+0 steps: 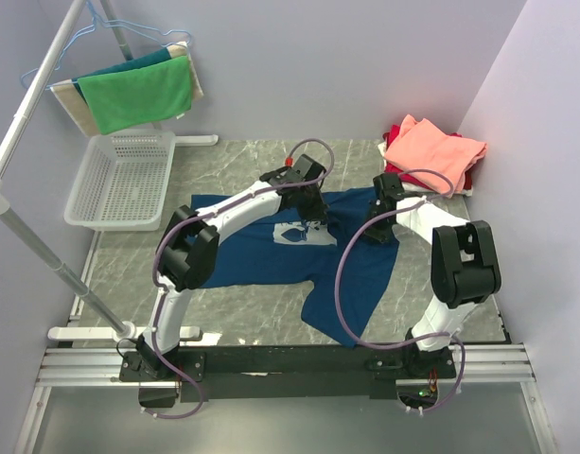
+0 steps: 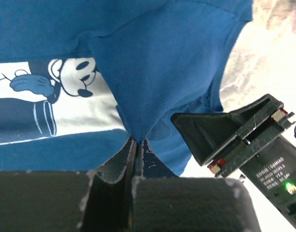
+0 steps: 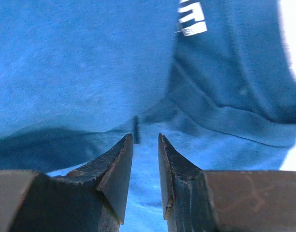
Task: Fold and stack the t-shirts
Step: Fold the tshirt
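Note:
The navy-blue t-shirt point(image 1: 271, 255) lies spread on the table, its pale cartoon-mouse print point(image 1: 297, 232) facing up. My left gripper point(image 1: 313, 206) is over its far edge near the collar. In the left wrist view it point(image 2: 138, 141) is shut on a pinched fold of the blue shirt point(image 2: 162, 72), beside the print point(image 2: 56, 104). My right gripper point(image 1: 377, 225) is at the shirt's right shoulder. Its jaws point(image 3: 144, 137) stand narrowly parted just over the blue cloth point(image 3: 80, 63), with nothing gripped. The folded salmon-pink shirt point(image 1: 433, 151) lies on the red one point(image 1: 399, 130) at the back right.
A white mesh basket point(image 1: 119, 180) stands at the back left. A green cloth point(image 1: 138, 93) hangs on a rack above it. The rack's pole point(image 1: 43, 251) slants down the left side. Walls close in on both sides. My right gripper also shows in the left wrist view point(image 2: 234, 140).

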You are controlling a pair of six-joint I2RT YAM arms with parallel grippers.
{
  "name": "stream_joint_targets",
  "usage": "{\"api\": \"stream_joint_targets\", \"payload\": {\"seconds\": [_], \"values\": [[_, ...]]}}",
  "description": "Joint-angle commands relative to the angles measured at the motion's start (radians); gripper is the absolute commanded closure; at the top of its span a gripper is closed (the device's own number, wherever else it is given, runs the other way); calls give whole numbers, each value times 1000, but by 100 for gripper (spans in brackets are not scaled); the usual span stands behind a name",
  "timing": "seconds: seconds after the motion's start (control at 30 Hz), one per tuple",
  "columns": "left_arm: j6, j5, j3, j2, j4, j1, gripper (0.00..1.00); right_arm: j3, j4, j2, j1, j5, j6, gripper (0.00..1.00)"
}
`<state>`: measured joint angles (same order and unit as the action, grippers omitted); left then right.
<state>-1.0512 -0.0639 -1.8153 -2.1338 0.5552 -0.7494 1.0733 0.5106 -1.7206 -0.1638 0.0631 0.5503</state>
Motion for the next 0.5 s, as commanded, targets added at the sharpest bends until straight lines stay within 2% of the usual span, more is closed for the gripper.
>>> {"api": "stream_joint_targets", "payload": {"seconds": [0.0, 0.27, 0.33, 0.37, 0.4, 0.43, 0.47], "values": [[33, 19, -59, -21, 34, 8, 99, 16, -46, -28, -26, 64, 3, 65], [37, 6, -56, -31, 32, 21, 99, 45, -40, -80, -49, 70, 8, 65], [40, 4, -58, -32, 31, 22, 99, 53, -37, -94, -52, 70, 10, 68], [42, 4, -58, -34, 35, 24, 99, 56, -38, -99, -54, 67, 11, 73], [42, 6, -61, -32, 37, 27, 99, 63, -32, -100, -56, 64, 11, 93], [43, 4, -59, -32, 37, 28, 99, 68, -26, -103, -57, 57, 11, 100], [46, 4, -58, -32, 37, 31, 99, 74, -17, -100, -62, 44, 16, 100]]}}
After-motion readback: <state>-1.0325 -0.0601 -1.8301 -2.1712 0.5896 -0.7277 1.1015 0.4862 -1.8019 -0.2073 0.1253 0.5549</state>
